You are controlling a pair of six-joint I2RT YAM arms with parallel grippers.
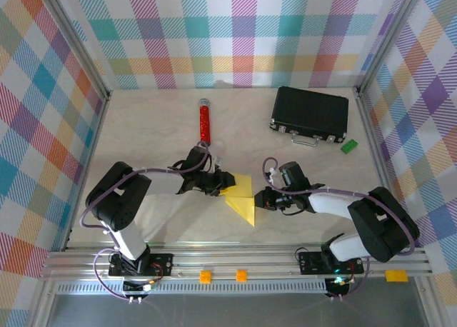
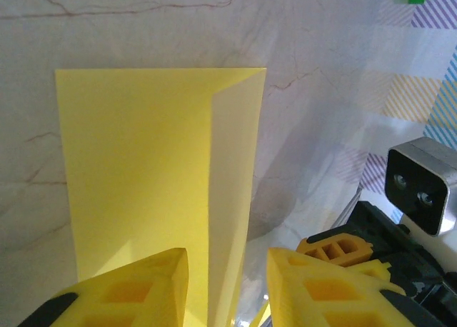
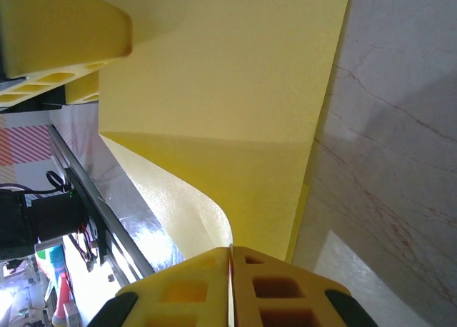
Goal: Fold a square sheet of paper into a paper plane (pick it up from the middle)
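The square sheet of paper (image 1: 243, 202) is bright yellow and lies partly folded in layers between my two grippers, lifted at its near side; it has no paper plane shape. My left gripper (image 1: 230, 184) is at its left corner. In the left wrist view its jaws (image 2: 227, 259) stand apart, with the sheet's (image 2: 143, 177) folded edge running between them. My right gripper (image 1: 258, 198) is at the sheet's right side. Its fingers (image 3: 230, 250) are shut on a curled edge of the sheet (image 3: 228, 91).
A red cylinder (image 1: 205, 121) lies behind the left gripper. A black case (image 1: 310, 113) sits at the back right, with a small green block (image 1: 350, 146) beside it. Plaid walls enclose the table, and a metal rail (image 1: 235, 259) runs along the near edge.
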